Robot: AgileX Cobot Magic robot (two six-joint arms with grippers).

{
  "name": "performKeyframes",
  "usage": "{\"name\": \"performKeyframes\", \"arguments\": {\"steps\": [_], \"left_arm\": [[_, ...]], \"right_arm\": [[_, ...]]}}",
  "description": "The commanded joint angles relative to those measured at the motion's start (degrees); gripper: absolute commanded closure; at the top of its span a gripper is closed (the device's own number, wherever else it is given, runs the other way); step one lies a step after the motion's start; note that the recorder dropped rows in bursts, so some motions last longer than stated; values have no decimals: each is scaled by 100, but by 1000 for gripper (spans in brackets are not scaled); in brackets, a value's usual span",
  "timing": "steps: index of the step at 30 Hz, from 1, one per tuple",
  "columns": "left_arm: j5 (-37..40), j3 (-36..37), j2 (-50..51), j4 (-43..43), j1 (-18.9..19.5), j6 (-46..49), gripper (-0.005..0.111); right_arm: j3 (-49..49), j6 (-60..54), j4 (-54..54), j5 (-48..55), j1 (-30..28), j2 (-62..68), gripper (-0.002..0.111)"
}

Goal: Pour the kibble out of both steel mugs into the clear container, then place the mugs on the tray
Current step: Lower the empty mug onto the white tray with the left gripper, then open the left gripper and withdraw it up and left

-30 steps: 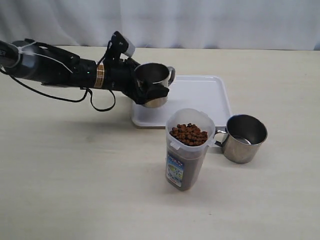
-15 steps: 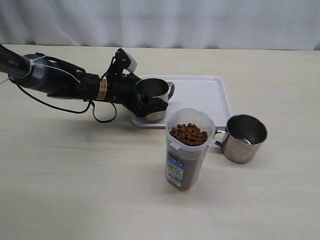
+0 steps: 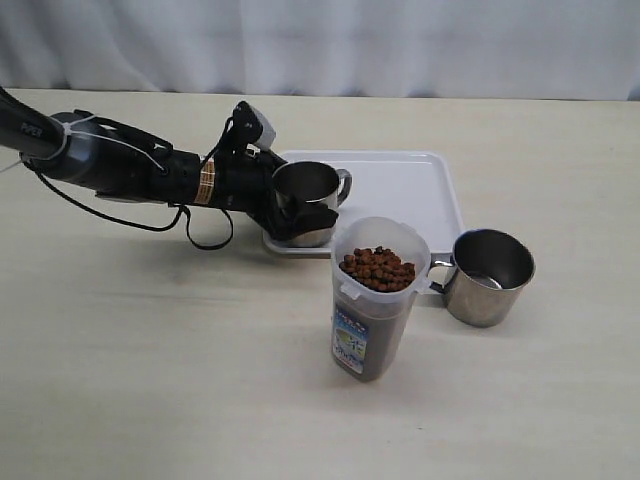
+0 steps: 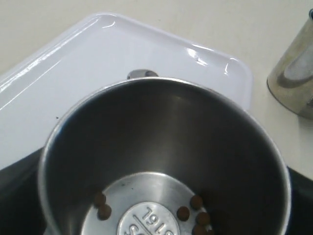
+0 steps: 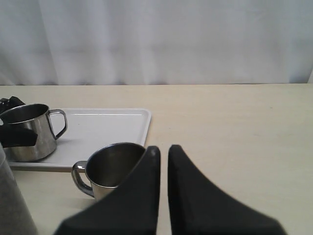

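Seen from outside the arms, a pale table stands before a white curtain. The left gripper reaches in from the left, and its dark fingers sit on either side of the first mug. This mug stands upright on the near left corner of the white tray. From here you cannot tell whether the fingers press on the mug or stand just clear of it. The clear jug stands on the table just in front of the tray, with brown kibble heaped close to its rim. The second mug stands upright on the table just right of the jug, its handle turned towards it, beside the tray's near right corner. The right gripper is out of this view. The left wrist view looks down into the first mug, where a few stray pellets lie on its steel bottom. The tray is beneath it. Dark fingers show at both sides, wide apart, but whether they touch the mug's wall is unclear. The second mug shows at the edge, off the tray. In the right wrist view, the right gripper has its two black fingers almost together, with only a thin slit between them and nothing held. Beyond them the second mug stands on the table just beside the tray. The first mug stands on the tray's left end with a dark finger across its side.
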Motion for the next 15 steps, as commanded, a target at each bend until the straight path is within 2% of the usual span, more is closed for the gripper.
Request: {"name": "performKeyframes", "arguments": {"steps": [1,4,9,13,15], "left_arm": [[-94,-35,-160,-24,-21,-8,26],[-5,-35,-351,94,-21,-35,19],[103,-35,-710,601,16,-240,18],[341,-35,-1100,1172,184,-755,18],[403,-35,-1381,1652,323,-1308,19]], "right_arm": [[27,3,8,-27,17,-18,104],[27,3,8,-27,17,-18,104],[27,3,8,-27,17,-18,104],[27,3,8,-27,17,-18,104],[27,3,8,-27,17,-18,104]]}}
